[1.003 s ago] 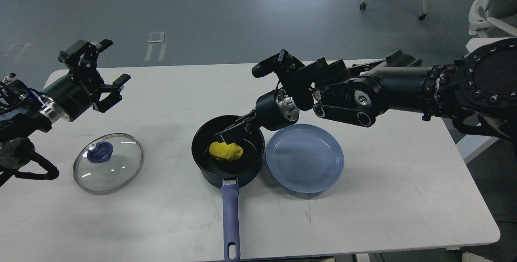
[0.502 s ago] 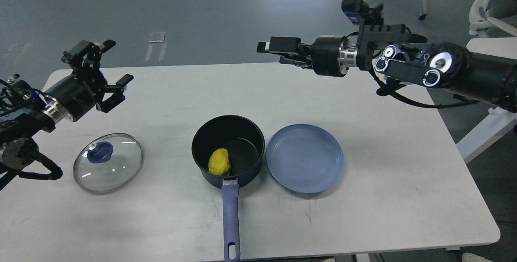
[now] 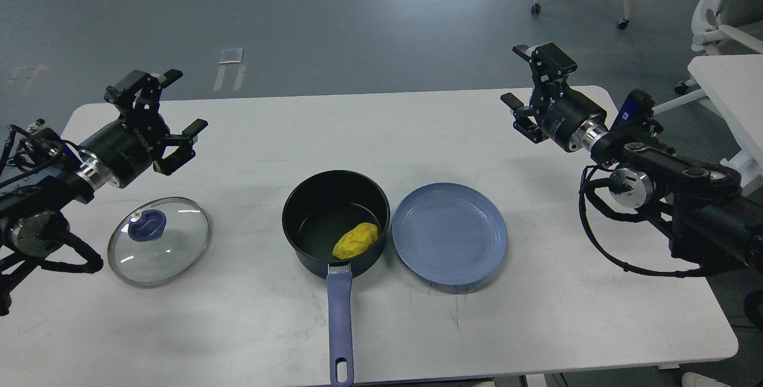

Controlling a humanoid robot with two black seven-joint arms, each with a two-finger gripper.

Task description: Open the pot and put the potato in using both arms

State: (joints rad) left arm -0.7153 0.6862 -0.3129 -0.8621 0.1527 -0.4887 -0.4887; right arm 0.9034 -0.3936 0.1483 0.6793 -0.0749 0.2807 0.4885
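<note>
A black pot [image 3: 310, 196] with a blue handle [image 3: 340, 321] stands open at the table's middle. A yellow potato [image 3: 356, 240] lies inside it, at the front right of its bottom. The glass lid [image 3: 159, 248] with a blue knob [image 3: 147, 224] lies flat on the table, left of the pot. My left gripper [image 3: 173, 108] is open and empty, above the table's left side, behind the lid. My right gripper [image 3: 517, 79] is open and empty, raised over the table's far right, well clear of the pot.
An empty blue plate [image 3: 449, 233] sits right next to the pot on its right. The white table [image 3: 566, 309] has its front edge just below the pot handle's tip. Office chairs [image 3: 727, 11] and a second white table stand at the far right.
My right gripper let go of the potato in the pot, rose and swung back to the far right. The potato shifted inside the pot. My left gripper drifted slightly right.
</note>
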